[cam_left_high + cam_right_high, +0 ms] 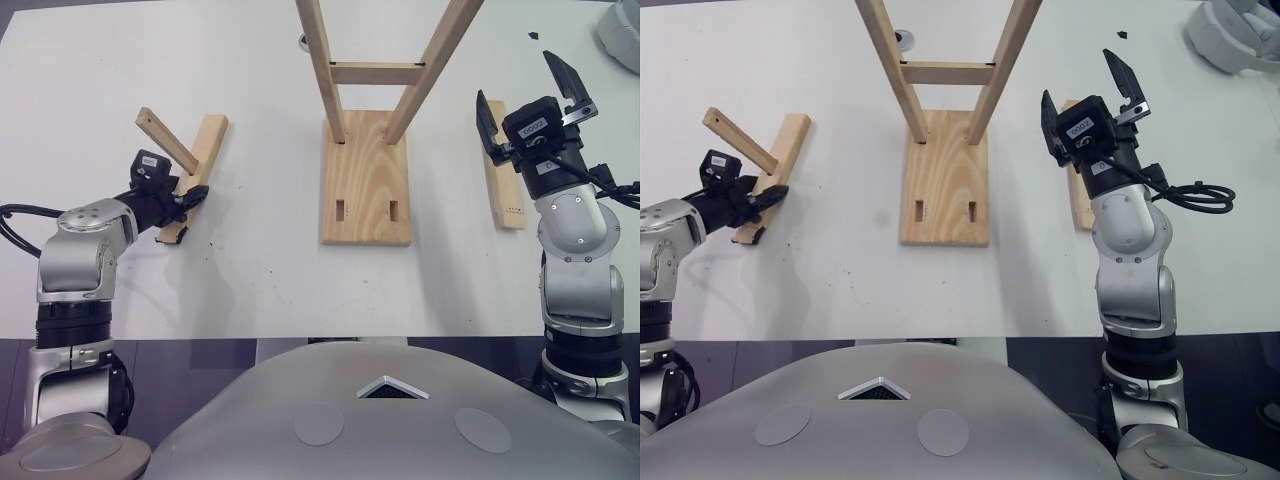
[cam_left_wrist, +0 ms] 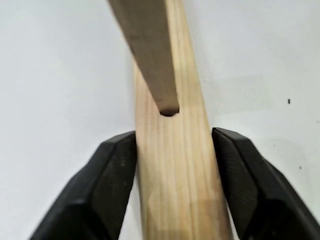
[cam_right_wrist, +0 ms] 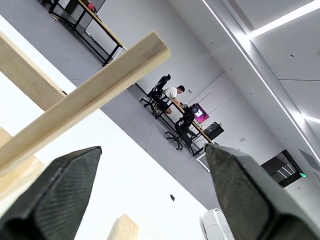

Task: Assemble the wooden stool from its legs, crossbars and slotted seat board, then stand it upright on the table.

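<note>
With the left tool (image 1: 185,205) clenched on the crossbar-fitted leg (image 1: 208,145) and the right tool (image 1: 535,100) released, the leg should stay square approaching the seat board (image 1: 366,225) slots.

Arms: left arm (image 1: 85,250) and right arm (image 1: 578,250) have silver-grey rounded housings, round joint caps dotted with small dark screws, and black bands between segments. Black cable bundle (image 1: 14,225) at the left arm, and a black looped cable (image 1: 1202,196) off the right wrist. Left gripper (image 2: 174,142) and right gripper (image 1: 515,78) are black, each with a white label (image 1: 531,126). Fingers (image 3: 55,195) are wedge-shaped with pebbled pads. Chest shell (image 1: 250,400) is smooth grey with a triangular vent and two flat discs.
</note>
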You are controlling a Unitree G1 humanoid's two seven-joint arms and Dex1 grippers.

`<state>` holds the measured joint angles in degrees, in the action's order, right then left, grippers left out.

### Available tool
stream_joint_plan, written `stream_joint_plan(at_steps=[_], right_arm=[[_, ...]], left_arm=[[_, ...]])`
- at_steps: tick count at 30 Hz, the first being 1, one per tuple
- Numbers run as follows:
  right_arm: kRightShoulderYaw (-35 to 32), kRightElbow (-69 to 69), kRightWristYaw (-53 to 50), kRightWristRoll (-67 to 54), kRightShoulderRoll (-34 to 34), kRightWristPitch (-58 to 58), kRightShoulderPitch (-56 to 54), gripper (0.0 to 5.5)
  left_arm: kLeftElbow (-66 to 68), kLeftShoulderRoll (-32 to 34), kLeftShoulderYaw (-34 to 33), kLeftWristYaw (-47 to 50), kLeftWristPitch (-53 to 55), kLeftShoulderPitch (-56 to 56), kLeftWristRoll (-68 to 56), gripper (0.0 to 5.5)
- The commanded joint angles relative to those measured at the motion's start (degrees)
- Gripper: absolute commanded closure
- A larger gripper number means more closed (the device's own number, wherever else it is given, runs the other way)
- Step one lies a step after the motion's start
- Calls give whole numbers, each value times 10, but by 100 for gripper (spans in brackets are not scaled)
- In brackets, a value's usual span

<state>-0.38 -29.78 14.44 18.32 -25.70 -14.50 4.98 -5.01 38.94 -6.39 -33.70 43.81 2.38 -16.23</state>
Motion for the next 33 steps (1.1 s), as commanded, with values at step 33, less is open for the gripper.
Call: stream_joint_plan(at_steps=[33], right_arm=[[-192,146,-233,-951,185,-366,-576,167]], left_arm=[[-198,-178,18,76,-123,-335,-134,344]])
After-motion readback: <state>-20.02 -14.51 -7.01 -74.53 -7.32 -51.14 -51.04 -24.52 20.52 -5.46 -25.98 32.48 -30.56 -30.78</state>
